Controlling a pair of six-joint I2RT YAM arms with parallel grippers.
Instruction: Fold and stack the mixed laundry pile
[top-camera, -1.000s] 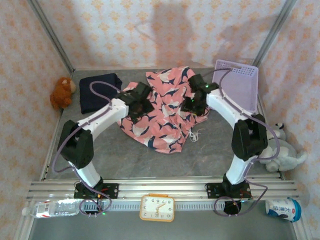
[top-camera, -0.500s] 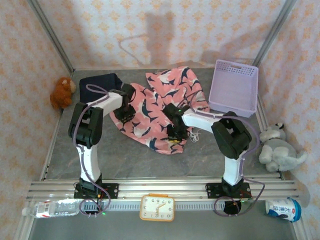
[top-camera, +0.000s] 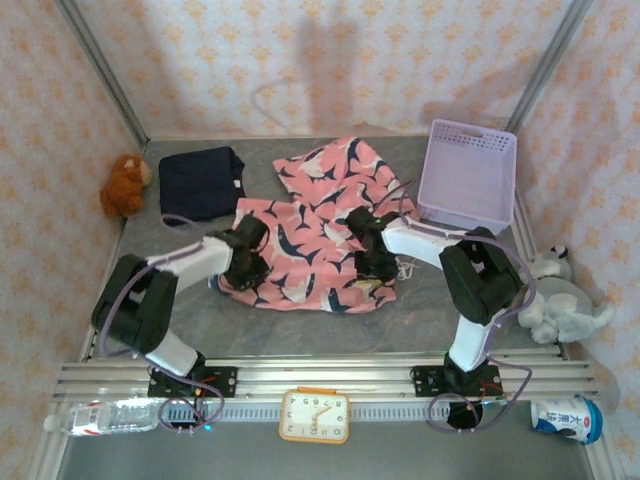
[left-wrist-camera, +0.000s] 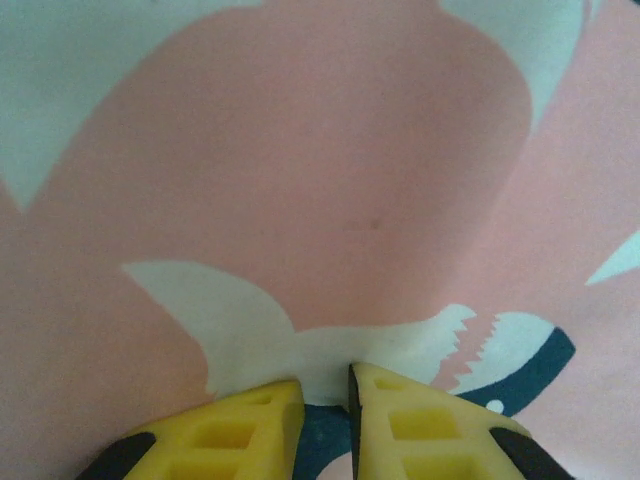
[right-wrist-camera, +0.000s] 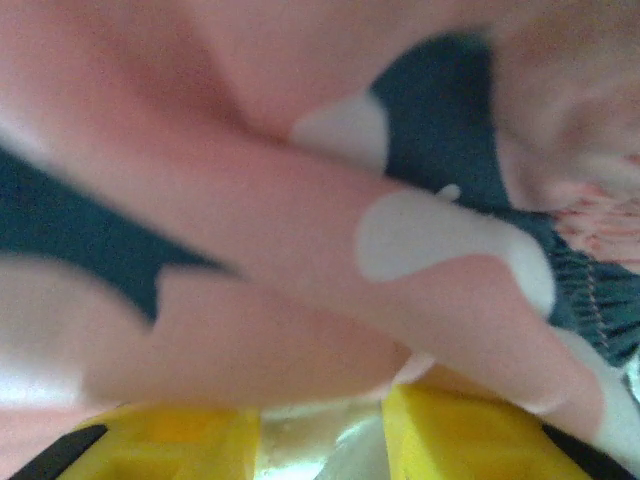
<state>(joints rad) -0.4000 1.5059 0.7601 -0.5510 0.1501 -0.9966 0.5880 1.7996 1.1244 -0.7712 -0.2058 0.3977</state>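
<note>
The pink garment (top-camera: 310, 235) with navy-and-white print lies spread across the middle of the table. My left gripper (top-camera: 248, 264) sits low on its left edge. In the left wrist view its yellow fingers (left-wrist-camera: 250, 430) stand nearly together at the left gripper (left-wrist-camera: 325, 392), pinching the printed cloth (left-wrist-camera: 330, 180). My right gripper (top-camera: 371, 264) is at the garment's right edge. In the right wrist view the pink cloth (right-wrist-camera: 250, 330) drapes over the right gripper (right-wrist-camera: 322, 420), the fingers standing apart, blurred. The dark navy garment (top-camera: 200, 183) lies folded at the back left, apart from both arms.
A lavender basket (top-camera: 468, 175) stands at the back right. A brown plush toy (top-camera: 123, 183) sits by the left wall and a grey one (top-camera: 560, 300) by the right wall. A clock (top-camera: 314, 415), a bottle (top-camera: 105, 415) and a can (top-camera: 570, 418) lie beyond the front rail.
Both grippers have drawn toward the near edge with the pink garment, which now lies flatter and wider. The arms have dropped lower to the table.
</note>
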